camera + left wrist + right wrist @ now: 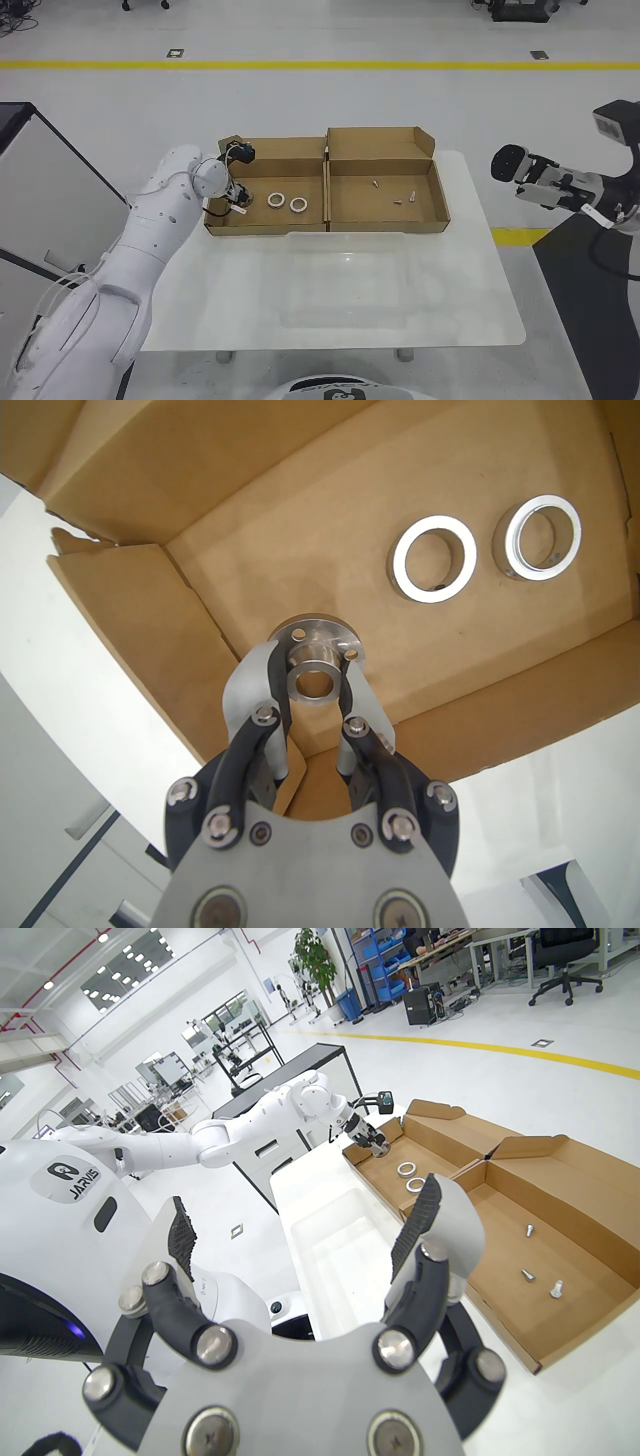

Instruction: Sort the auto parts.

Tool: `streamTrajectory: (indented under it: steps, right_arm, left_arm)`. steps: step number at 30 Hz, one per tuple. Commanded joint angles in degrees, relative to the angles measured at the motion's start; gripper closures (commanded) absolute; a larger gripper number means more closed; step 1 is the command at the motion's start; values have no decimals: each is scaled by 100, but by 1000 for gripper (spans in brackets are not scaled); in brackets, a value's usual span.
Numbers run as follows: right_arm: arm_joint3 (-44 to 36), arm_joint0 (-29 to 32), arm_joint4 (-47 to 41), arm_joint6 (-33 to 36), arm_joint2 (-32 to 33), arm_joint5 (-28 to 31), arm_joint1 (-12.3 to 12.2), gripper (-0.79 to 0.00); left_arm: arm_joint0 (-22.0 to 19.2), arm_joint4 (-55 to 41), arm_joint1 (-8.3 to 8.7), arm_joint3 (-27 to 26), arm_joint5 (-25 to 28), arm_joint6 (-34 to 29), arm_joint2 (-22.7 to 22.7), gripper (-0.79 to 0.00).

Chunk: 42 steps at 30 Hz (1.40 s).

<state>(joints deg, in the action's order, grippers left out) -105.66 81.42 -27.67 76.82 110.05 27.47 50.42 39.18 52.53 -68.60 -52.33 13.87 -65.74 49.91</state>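
Observation:
My left gripper (312, 655) is inside the left cardboard box (265, 150), near its left end, shut on a flanged metal hub (315, 680); its pads press the hub's neck from both sides just above the box floor. Two silver rings (433, 559) (542, 537) lie flat side by side in the same box, to the right of the gripper (240, 197). The right cardboard box (385, 150) holds three small bolts (529, 1230) (527, 1275) (556, 1289). My right gripper (305, 1208) hangs open with nothing in it, off the table's right edge (535, 180).
Both boxes sit side by side at the far edge of the white table (350, 290), their lids folded back. A light grey cabinet (40, 170) stands to the left of the table.

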Motion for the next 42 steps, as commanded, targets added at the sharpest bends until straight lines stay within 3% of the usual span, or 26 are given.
streamTrajectory:
  steps: [1,16,20,23,25,27,28,35,39,42]
  right_arm:
    - [0,0,0,0,0,0,0,-785]
    - [0,0,0,0,0,0,0,-785]
    - [0,0,0,0,0,0,0,-785]
    - [0,0,0,0,0,0,0,-785]
    - [0,0,0,0,0,0,0,-785]
    - [0,0,0,0,0,0,0,-785]
    - [0,0,0,0,0,0,0,-785]
    - [0,0,0,0,0,0,0,-785]
    - [0,0,0,0,0,0,0,-785]
    - [0,0,0,0,0,0,0,-785]
  left_arm:
    - [-58,24,-44,153,-12,26,-88,0]
    - [-351,-60,-304,1084,80,232,-426,-15]
    - [-397,-96,-353,1242,114,302,-464,-111]
    - [-429,-109,-385,1355,127,374,-486,-277]
    - [-452,-131,-405,1412,136,409,-492,-453]
    - [-472,-178,-421,1446,139,471,-479,-720]
    - [-487,-168,-427,1455,143,480,-483,-773]
    - [-523,-398,-420,1309,134,593,-325,-785]
    - [-464,-583,-354,923,152,712,-115,-785]
    - [-301,-775,-253,287,153,709,146,-785]
